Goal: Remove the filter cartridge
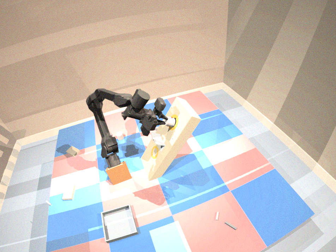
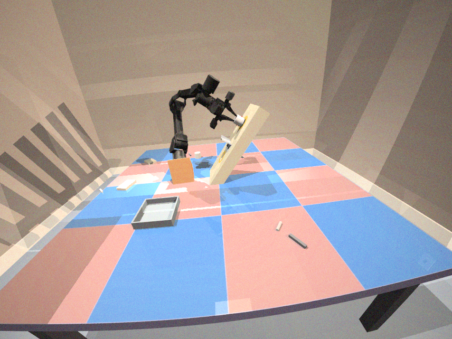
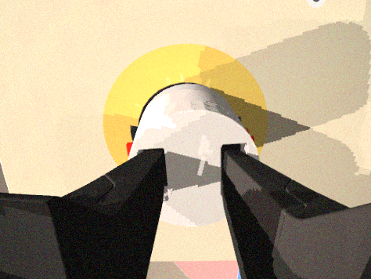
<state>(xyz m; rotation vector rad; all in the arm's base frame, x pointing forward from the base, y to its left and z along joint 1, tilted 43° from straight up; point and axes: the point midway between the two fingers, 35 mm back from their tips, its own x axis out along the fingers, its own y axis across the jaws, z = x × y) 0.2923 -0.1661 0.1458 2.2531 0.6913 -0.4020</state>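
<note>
The white round filter cartridge (image 1: 171,122) (image 2: 240,119) (image 3: 189,117) sticks partway out of its yellow-ringed socket (image 1: 176,117) (image 3: 156,69) near the top of the tilted cream service panel (image 1: 162,160) (image 2: 226,164) (image 3: 78,16). My gripper (image 1: 166,121) (image 2: 234,119) (image 3: 192,157) is shut on the cartridge, with both black fingers on its face. The grey tray (image 1: 104,227) (image 2: 153,221) stands on the table well in front of the panel and to its left, with nothing in it.
An orange block (image 1: 118,174) (image 2: 180,170) stands at the arm's base. The panel carries a second yellow ring (image 1: 154,151) and a small white fitting (image 1: 158,141). A small cylinder (image 1: 119,135), tan blocks (image 1: 72,150) (image 1: 68,193) and small bars (image 1: 230,225) (image 1: 216,215) lie on the table.
</note>
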